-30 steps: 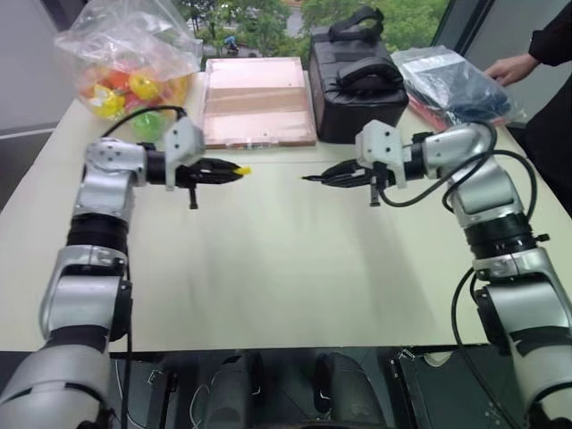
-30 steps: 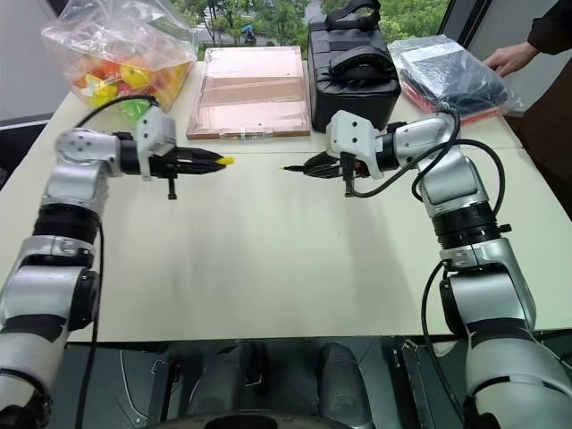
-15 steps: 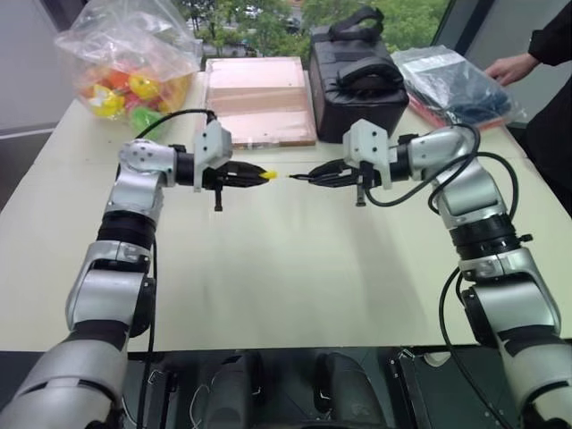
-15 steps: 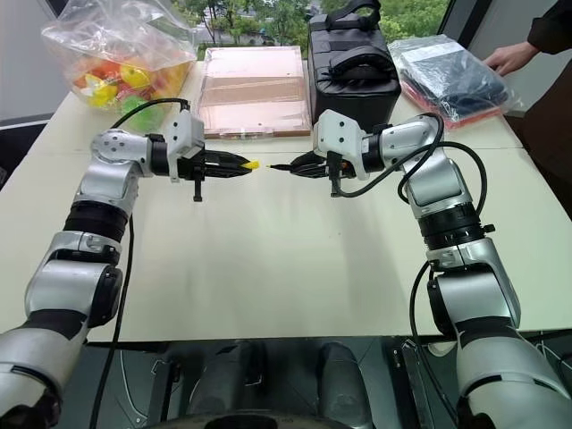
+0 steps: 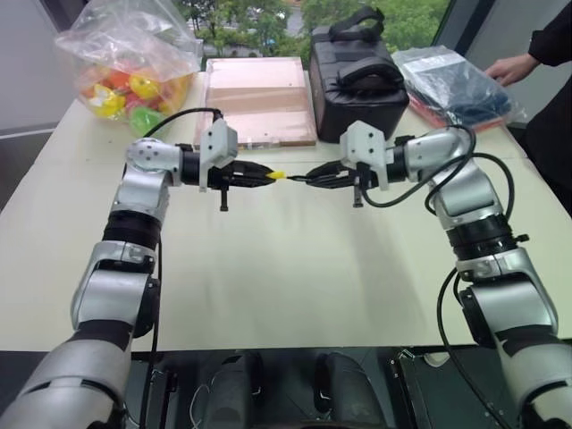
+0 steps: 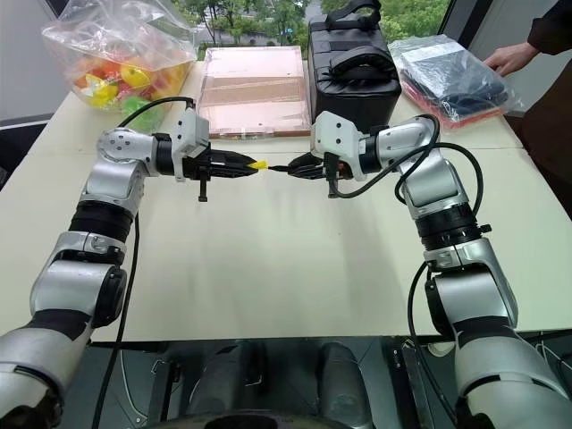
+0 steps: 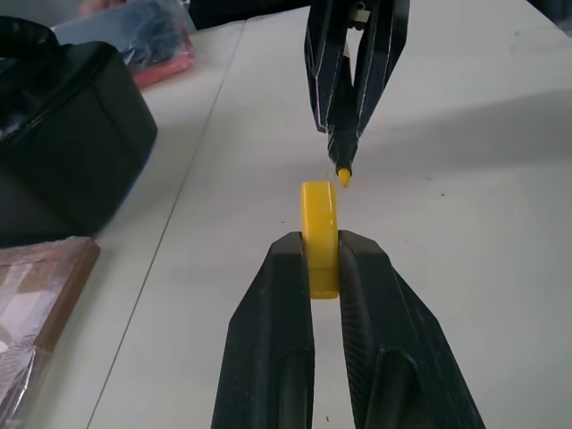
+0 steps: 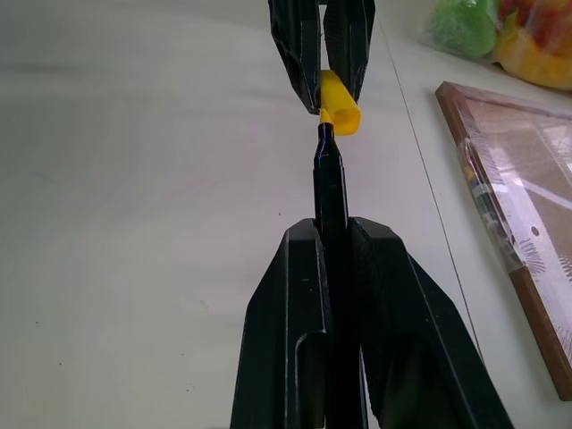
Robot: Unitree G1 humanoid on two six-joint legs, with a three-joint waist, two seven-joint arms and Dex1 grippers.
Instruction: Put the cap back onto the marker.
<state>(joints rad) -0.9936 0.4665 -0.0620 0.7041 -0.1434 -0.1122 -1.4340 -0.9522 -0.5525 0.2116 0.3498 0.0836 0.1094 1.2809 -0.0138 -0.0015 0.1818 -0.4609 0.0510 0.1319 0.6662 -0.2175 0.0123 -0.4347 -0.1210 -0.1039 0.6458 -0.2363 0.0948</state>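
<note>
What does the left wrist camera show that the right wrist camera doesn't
Left wrist view only: the black bag and the marker's yellow tip, a gap short of the cap.
Right wrist view only: the bagged toy balls and the cap's open mouth, with the marker's tip at its edge.
Both: the left gripper shut on the cap, the right gripper shut on the marker, the copper board, the table.
</note>
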